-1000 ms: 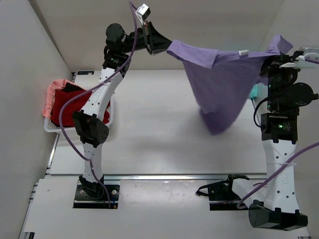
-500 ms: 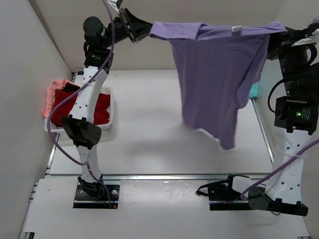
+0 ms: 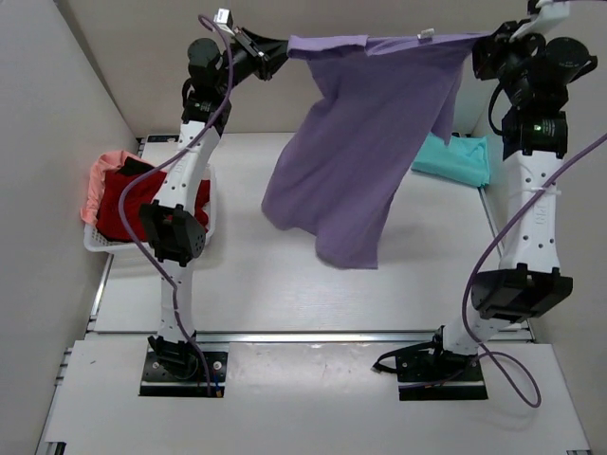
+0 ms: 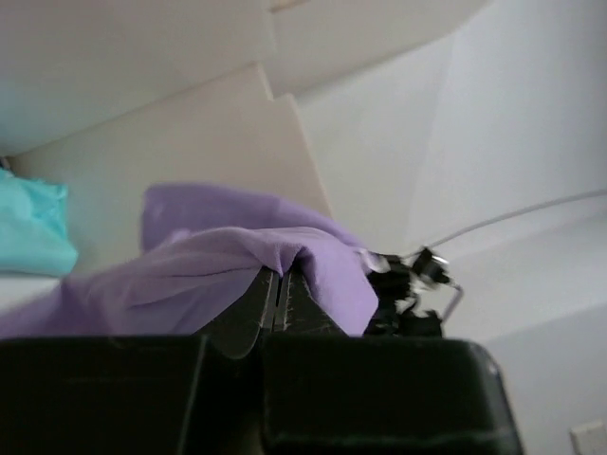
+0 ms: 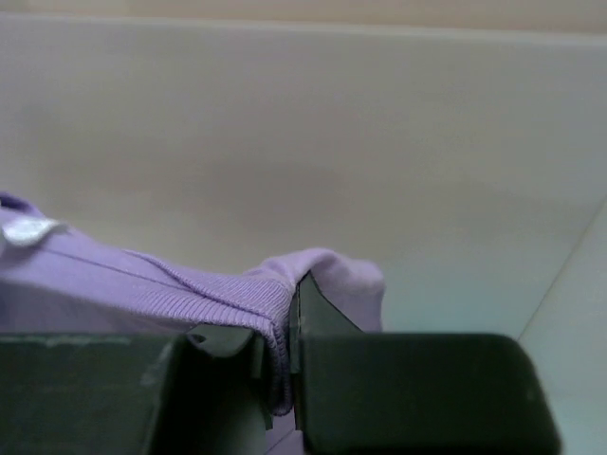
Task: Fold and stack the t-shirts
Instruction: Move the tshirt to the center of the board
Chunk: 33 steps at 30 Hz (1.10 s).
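T-shirt [image 3: 365, 142], lavender-purple: hanging spread in air above bench [image 3: 237, 294], top corners clamped in left fingers [image 4: 242, 318] and right fingers [image 5: 322, 318]. Step: spreading out. Next, by judgement: open both grippers, then close them again.

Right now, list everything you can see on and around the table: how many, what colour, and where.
lavender t-shirt: one, lavender-purple, stretched in the air between the two arms, hanging above the table
teal t-shirt: one, teal, lying on the table at the far right
red t-shirt: one, red, in the basket
salmon-pink t-shirt: one, salmon-pink, draped over the basket's left side
basket: one, white, at the table's left edge
table: one, white, under it all
left end effector: one, black, raised, shut on the lavender t-shirt
right end effector: one, black, raised, shut on the lavender t-shirt
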Each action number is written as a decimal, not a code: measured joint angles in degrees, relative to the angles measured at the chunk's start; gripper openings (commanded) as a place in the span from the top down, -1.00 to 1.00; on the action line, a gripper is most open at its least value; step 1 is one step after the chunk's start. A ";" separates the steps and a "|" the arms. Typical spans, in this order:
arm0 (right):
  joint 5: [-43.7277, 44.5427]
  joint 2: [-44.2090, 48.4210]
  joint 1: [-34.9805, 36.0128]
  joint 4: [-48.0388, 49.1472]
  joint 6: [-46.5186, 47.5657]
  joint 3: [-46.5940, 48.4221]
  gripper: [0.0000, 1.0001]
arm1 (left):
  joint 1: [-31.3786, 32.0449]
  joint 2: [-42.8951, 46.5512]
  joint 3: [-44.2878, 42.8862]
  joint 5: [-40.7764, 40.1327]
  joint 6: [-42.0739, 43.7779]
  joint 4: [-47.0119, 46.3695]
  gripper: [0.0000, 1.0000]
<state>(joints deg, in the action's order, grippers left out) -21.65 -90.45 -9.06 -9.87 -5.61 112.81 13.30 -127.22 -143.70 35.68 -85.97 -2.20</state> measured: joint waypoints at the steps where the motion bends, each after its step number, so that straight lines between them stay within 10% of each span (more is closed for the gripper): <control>1: -0.02 -1.90 -0.02 -0.52 0.13 3.54 0.98 | 0.07 0.00 1.75 -0.55 0.28 0.17 1.00; 11: -1.20 4.79 -1.66 -0.87 2.25 9.22 1.00 | 1.42 5.03 2.05 -0.50 6.56 -3.04 1.00; 17: 0.37 18.67 3.80 -2.01 4.66 -4.17 1.00 | 1.09 15.98 13.22 0.48 12.83 0.61 0.99; 24: 7.48 33.44 35.12 -7.37 -1.51 -37.70 1.00 | -4.50 17.64 35.82 -0.96 15.32 5.81 -0.71; 29: 4.50 26.21 50.03 -8.28 -5.40 -52.11 0.93 | -10.38 2.25 28.48 -1.60 16.17 14.75 -0.82; 33: -0.13 15.56 54.29 -7.39 -6.21 -51.52 0.12 | -12.48 1.40 26.23 -0.96 16.72 18.56 -0.66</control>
<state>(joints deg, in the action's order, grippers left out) -21.78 -74.89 45.23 -17.26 -11.81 61.30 0.82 -125.82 -117.47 34.72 -69.25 16.36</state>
